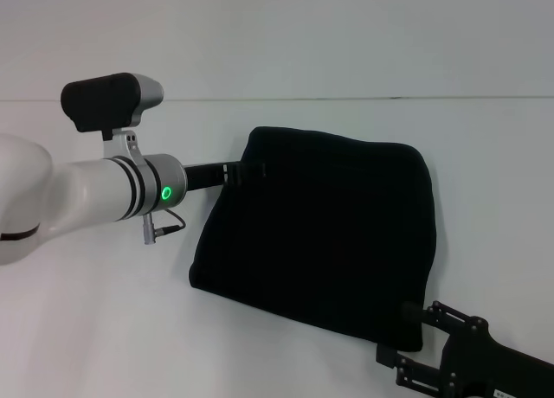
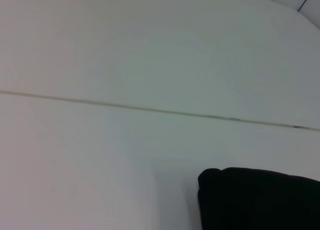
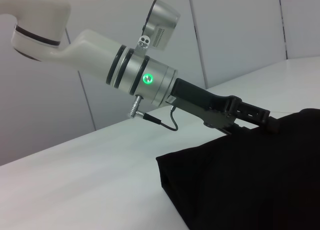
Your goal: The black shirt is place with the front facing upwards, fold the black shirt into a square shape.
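Note:
The black shirt [image 1: 320,234] lies folded into a rough square on the white table [image 1: 95,329], plain black side up; no letters or label show. My left gripper [image 1: 252,169] reaches in from the left and sits at the shirt's far left corner, touching the cloth. It also shows in the right wrist view [image 3: 272,124], at the top edge of the shirt [image 3: 250,180]. The left wrist view shows only a corner of the shirt [image 2: 260,200]. My right gripper [image 1: 398,333] is low at the shirt's near right corner, jaws apart beside the cloth.
The white table runs wide on all sides of the shirt. A thin seam [image 1: 346,98] crosses it behind the shirt and also shows in the left wrist view [image 2: 125,107]. Grey wall panels [image 3: 240,35] stand beyond the table.

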Motion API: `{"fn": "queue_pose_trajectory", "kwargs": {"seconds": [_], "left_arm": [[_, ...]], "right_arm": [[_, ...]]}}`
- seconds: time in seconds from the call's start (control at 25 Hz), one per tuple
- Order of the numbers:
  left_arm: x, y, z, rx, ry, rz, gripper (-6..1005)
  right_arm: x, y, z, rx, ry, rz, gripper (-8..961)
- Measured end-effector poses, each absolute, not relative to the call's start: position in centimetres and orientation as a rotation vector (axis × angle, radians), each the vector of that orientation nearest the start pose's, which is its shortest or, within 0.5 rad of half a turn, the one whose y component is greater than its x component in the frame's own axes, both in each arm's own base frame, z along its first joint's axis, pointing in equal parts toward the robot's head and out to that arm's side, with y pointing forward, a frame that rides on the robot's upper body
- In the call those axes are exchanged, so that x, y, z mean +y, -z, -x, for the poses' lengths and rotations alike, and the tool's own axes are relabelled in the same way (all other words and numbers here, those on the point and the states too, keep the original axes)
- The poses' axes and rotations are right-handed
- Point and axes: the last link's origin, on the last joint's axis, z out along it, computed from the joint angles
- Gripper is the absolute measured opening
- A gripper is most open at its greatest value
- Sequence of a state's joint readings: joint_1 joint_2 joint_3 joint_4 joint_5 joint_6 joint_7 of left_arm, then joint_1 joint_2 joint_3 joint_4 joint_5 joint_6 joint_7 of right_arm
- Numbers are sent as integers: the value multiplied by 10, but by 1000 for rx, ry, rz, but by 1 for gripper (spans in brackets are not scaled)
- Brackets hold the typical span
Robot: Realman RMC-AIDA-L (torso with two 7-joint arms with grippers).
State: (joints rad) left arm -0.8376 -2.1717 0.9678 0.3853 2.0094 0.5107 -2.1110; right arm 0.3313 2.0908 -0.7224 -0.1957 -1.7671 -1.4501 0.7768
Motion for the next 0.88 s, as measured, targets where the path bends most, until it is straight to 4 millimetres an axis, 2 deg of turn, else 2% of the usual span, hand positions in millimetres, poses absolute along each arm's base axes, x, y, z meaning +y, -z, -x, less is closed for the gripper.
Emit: {"fn": "queue_pose_trajectory", "kwargs": {"seconds": [0.52,0.88], "left_arm": [[428,90,233,-1366,381,2072,853],[427,88,236,-1368,387,2064,653]], "right_arm": [[235,69,-322,648,-820,2523,809],[235,69,-321,649,-822,2523,809]]}}
